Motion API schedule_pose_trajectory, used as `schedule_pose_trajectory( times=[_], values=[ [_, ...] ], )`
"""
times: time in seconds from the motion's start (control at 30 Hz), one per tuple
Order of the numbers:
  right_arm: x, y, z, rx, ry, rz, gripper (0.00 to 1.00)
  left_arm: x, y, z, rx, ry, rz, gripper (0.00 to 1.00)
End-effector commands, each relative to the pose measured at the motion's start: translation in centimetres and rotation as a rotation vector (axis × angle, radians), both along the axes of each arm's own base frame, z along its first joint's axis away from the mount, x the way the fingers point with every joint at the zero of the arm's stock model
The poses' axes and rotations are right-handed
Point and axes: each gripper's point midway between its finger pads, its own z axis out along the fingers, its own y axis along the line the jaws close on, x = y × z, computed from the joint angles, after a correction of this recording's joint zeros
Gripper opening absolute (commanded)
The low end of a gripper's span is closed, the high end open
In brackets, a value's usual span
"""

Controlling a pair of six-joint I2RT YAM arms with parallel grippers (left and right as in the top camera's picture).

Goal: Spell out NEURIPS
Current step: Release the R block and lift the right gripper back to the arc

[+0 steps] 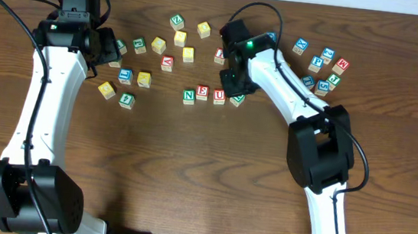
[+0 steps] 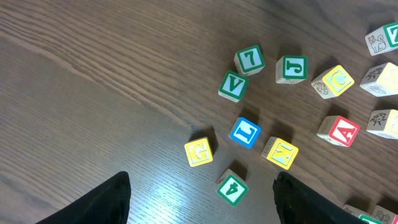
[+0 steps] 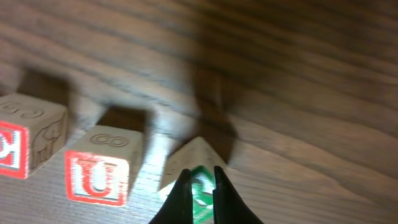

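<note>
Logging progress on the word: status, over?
Left pincer open, empty. Right pincer nearly shut over tilted green cube beside N-E-U row. Nothing blocking.

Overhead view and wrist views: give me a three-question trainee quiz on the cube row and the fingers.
1. True or false: the left fingers are clamped on a cube.
2. In the overhead view, which cubes read left to right in the row at mid-table? A) N, E, U B) U, N, E C) E, U, N
3. Fill in: the fourth cube, at the right fingers, bears ____ print.

Key
1. False: they stand wide apart with nothing between them.
2. A: N cube, E cube, U cube.
3. Green.
</note>
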Motion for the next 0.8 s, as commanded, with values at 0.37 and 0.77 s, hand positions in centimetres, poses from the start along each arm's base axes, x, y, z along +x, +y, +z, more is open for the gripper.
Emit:
schedule_pose_trajectory(
  times=[0.37, 0.77],
  values=[
    [0.0, -3.1, -1.3, -0.025, 0.041, -0.122, 0.11, -0.2, 0.2, -0.7, 0.001, 0.019, 0.011, 0.72],
    [-1.2, -2.5, -2.2, -0.011, 0.079, -0.108, 0.06, -0.2, 0.2, -0.7, 0.001, 0.019, 0.011, 0.72]
  ],
)
